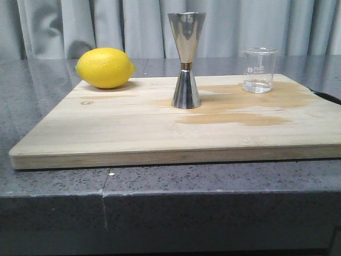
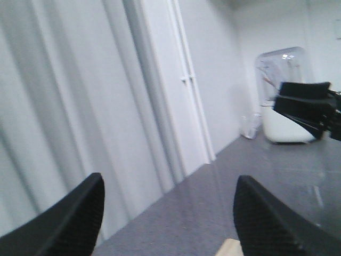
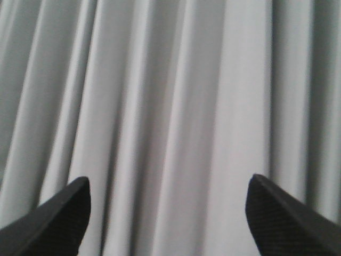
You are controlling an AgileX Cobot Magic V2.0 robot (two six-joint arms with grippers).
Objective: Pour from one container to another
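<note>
Steel jigger [image 1: 186, 61] stands upright mid-board on the wooden cutting board [image 1: 106, 128]; glass beaker [image 1: 259, 70], apparently near-empty, stands to its right, lemon [image 1: 105, 68] to its left. Left gripper [image 2: 168, 218] is part open and right gripper [image 3: 168, 218] is open, holding nothing.

a grey stone counter [image 1: 53, 181] carries a pale wooden board [image 1: 122, 133] — on it a lemon [image 1: 105, 68] left of the steel jigger [image 1: 186, 60], a glass beaker [image 1: 259, 70] to its right.

One lemon [image 1: 105, 68], one steel jigger [image 1: 186, 61], one glass beaker [image 1: 259, 70], one wooden board [image 1: 133, 133]
</note>
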